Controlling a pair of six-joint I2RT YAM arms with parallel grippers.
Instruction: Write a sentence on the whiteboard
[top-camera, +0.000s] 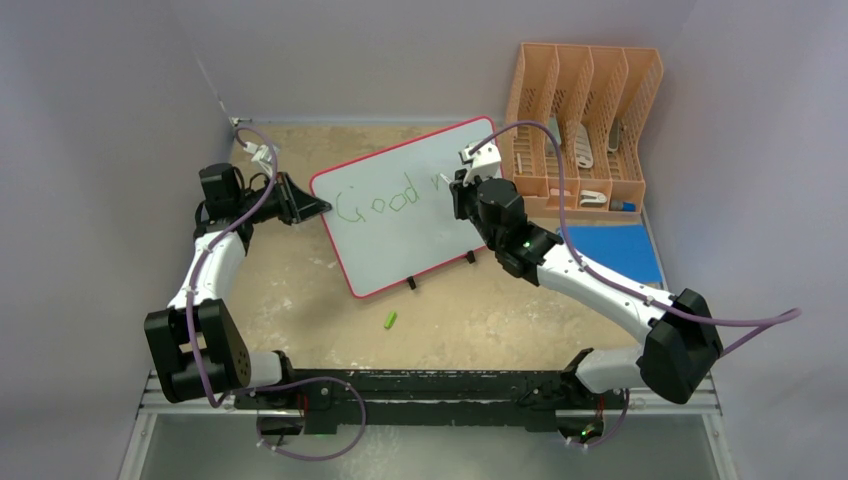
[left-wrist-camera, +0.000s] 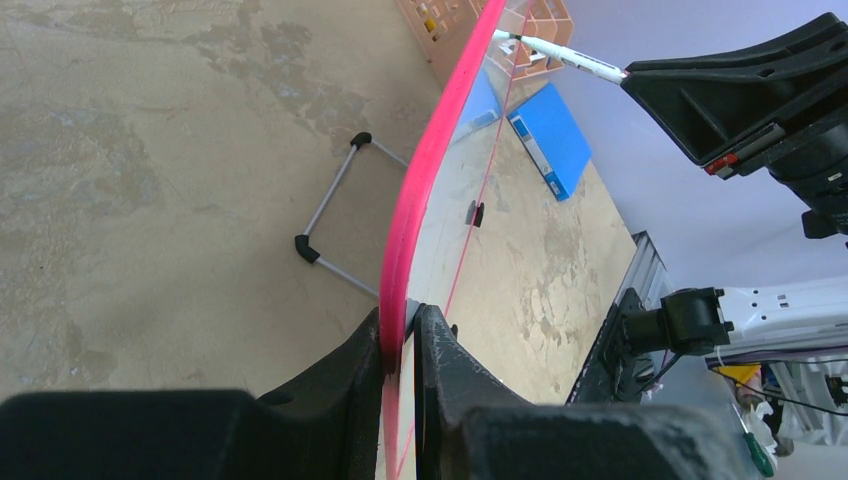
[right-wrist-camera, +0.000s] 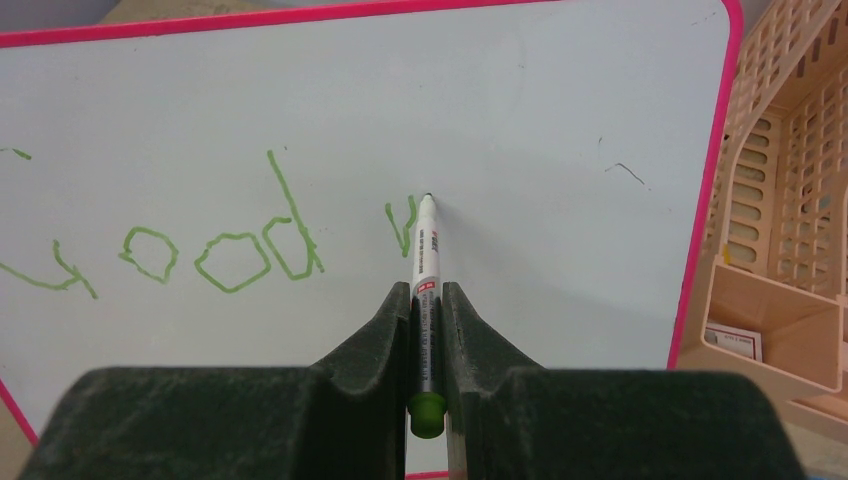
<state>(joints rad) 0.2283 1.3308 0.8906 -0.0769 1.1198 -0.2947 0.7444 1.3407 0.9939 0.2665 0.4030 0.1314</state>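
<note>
The whiteboard (top-camera: 400, 235), pale with a red rim, stands tilted in the middle of the table. My left gripper (top-camera: 322, 208) is shut on its left edge; in the left wrist view the red rim (left-wrist-camera: 425, 170) sits between the jaws (left-wrist-camera: 402, 345). My right gripper (right-wrist-camera: 427, 292) is shut on a white marker (right-wrist-camera: 425, 250) with a green end. The marker tip touches the board. The green sentence (right-wrist-camera: 235, 250) reads "Good" plus a started letter (right-wrist-camera: 400, 225) beside the tip; it also shows in the top view (top-camera: 380, 200).
An orange file organiser (top-camera: 585, 120) stands at the back right, close to the board's right edge. A flat blue rectangle (top-camera: 615, 250) lies under my right arm. A green marker cap (top-camera: 390, 320) lies on the table in front of the board. Walls close in on both sides.
</note>
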